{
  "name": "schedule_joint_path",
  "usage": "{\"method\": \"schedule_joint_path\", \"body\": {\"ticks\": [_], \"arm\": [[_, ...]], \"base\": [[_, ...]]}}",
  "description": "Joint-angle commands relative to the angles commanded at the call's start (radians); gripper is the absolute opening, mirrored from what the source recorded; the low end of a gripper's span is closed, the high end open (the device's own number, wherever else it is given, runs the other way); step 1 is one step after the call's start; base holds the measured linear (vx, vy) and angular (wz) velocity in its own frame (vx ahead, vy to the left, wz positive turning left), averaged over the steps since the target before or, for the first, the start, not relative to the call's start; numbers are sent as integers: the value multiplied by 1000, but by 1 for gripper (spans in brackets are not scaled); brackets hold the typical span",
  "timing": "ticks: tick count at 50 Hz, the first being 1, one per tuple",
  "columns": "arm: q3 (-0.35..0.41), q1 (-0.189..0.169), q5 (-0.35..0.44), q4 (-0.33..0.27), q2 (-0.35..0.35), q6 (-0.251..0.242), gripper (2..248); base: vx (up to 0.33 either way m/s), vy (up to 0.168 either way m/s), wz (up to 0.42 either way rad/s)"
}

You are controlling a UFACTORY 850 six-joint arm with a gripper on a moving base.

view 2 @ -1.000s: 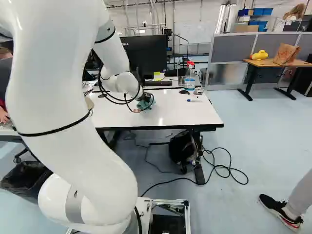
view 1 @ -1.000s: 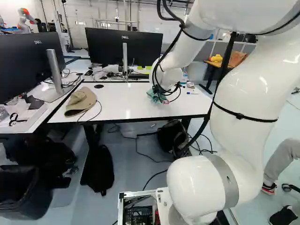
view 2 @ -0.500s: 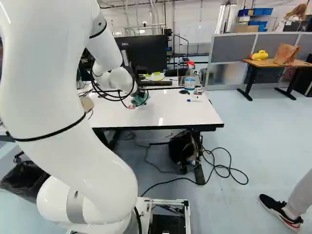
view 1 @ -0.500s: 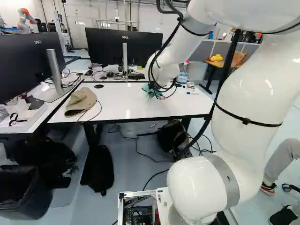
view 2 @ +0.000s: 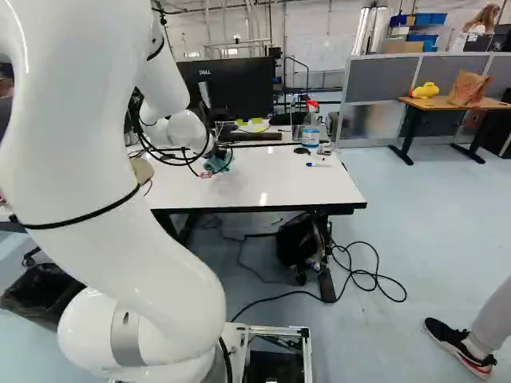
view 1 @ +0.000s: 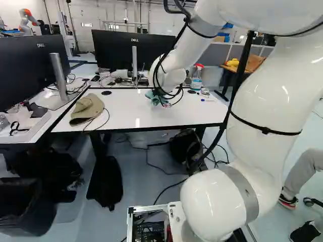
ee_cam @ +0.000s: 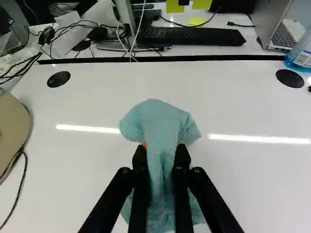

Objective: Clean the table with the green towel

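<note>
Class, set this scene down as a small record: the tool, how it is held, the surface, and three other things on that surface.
tool: green towel
held by: fingers, shut on it from two sides
towel shape: bunched between the fingers, fanning out ahead of them
surface: white table
contact: towel appears to touch the table
cap: tan, at the left of the table in the left base view
bottle: red top, upright near the far edge
pen: lying nearer than the bottle
</note>
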Motion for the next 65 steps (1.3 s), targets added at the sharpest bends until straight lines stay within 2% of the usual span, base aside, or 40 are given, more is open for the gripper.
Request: {"method": "schedule_joint_path", "body": {"ticks": [54,65], "arm": [[-16,175,0,0,-14,0,53],[-26,194,0,0,-24,0,53]], "base": [[0,0,0],[0,0,0]]}}
